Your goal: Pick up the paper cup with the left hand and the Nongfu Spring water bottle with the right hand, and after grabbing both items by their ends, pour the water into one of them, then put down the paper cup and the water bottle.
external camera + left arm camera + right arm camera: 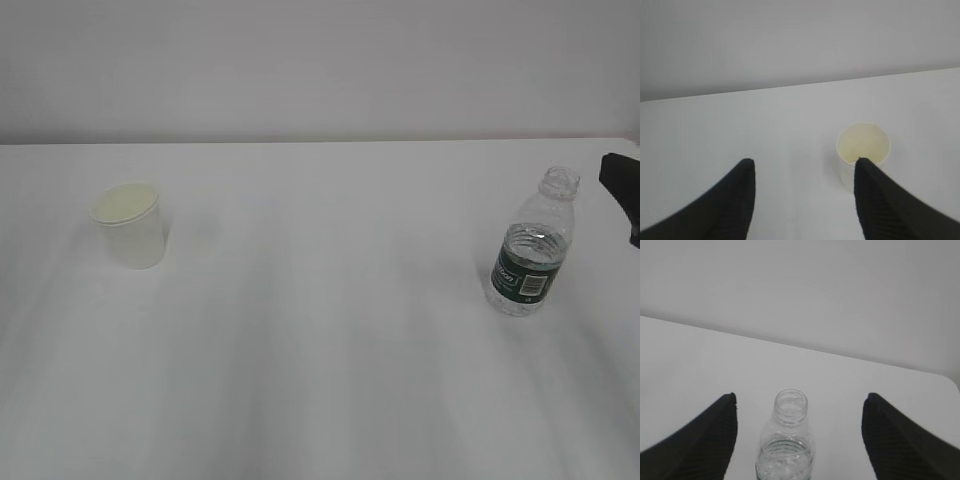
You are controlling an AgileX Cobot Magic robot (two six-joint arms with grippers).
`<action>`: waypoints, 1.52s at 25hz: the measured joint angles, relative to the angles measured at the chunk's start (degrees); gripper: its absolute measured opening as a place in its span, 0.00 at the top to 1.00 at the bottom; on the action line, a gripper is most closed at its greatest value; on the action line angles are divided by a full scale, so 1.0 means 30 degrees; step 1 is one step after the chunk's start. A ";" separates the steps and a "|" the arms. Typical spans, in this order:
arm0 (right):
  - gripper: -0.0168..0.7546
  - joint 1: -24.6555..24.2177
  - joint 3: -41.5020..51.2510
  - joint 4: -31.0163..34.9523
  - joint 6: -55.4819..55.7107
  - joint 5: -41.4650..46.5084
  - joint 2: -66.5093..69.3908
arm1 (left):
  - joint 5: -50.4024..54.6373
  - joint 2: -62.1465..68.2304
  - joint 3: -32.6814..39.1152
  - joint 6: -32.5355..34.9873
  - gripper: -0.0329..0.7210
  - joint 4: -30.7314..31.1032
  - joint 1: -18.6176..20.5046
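The paper cup (130, 225) stands upright at the left of the white table (320, 380), empty, with a pale yellowish inside. In the left wrist view my left gripper (804, 162) is open with nothing between its fingers. The cup (863, 145) stands ahead of it, and the right fingertip (862, 167) overlaps the cup's near rim. The Nongfu Spring water bottle (535, 250) stands upright at the right, uncapped and part full of water (528, 240). My right gripper (800, 396) is open, and the bottle (787, 440) stands ahead of its fingers, touching neither.
A black part of the right arm (622, 190) shows at the exterior view's right edge, just right of the bottle. A plain pale wall (320, 70) rises behind the table's far edge. The left arm is outside the exterior view.
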 joint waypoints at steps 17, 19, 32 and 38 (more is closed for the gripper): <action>0.21 0.0000 0.0033 0.0000 0.0301 -0.1363 0.3425 | -0.4748 0.4726 0.1118 -0.0155 0.36 -0.0659 0.0000; 0.21 0.0000 0.0256 0.0000 0.0318 -0.1657 0.3553 | -0.5800 0.4878 0.1721 -0.0484 0.36 -0.0689 0.0000; 0.21 0.0000 0.2911 -0.0199 0.1392 -0.4611 0.3759 | -0.8540 0.4926 0.4141 -0.1346 0.36 -0.0167 -0.1876; 0.21 0.0000 0.3527 -0.0829 0.1618 -0.5195 0.3759 | -1.0363 0.6011 0.5411 -0.1439 0.36 -0.0090 -0.2663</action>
